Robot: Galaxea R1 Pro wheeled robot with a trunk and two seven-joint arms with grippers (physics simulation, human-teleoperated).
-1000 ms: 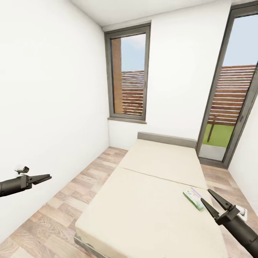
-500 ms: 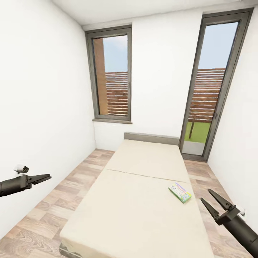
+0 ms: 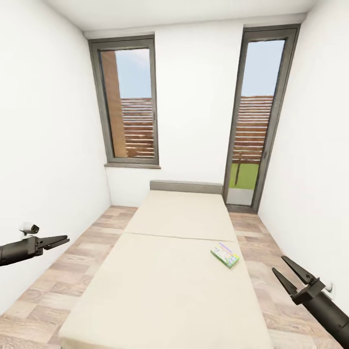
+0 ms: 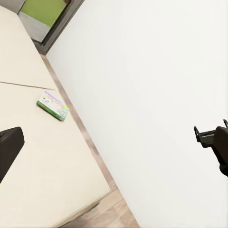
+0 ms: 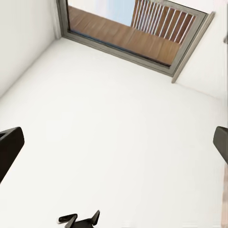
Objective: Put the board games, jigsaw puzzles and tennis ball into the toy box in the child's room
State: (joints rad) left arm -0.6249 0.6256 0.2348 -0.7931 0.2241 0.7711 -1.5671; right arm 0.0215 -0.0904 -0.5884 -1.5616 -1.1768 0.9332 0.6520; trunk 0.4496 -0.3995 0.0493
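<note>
A flat board game box (image 3: 225,255) with a green edge and a colourful lid lies on the right side of the beige bed (image 3: 165,286). It also appears in the left wrist view (image 4: 53,105), near the mattress edge. My left gripper (image 3: 60,241) hangs open over the floor to the left of the bed, holding nothing. My right gripper (image 3: 277,263) is at the lower right, beside the bed and a short way nearer to me than the box. Its jaws are spread wide and empty, with one dark finger (image 5: 9,147) at each side of the right wrist view.
White walls close in on both sides, leaving narrow strips of wood floor (image 3: 58,286) along the bed. A tall window (image 3: 130,102) and a glass door (image 3: 252,116) stand in the far wall behind the grey headboard (image 3: 186,186).
The camera has turned, so the bed, window and door have slid leftward in the picture and the right wall has come into view. Both grippers hold the same pose.
</note>
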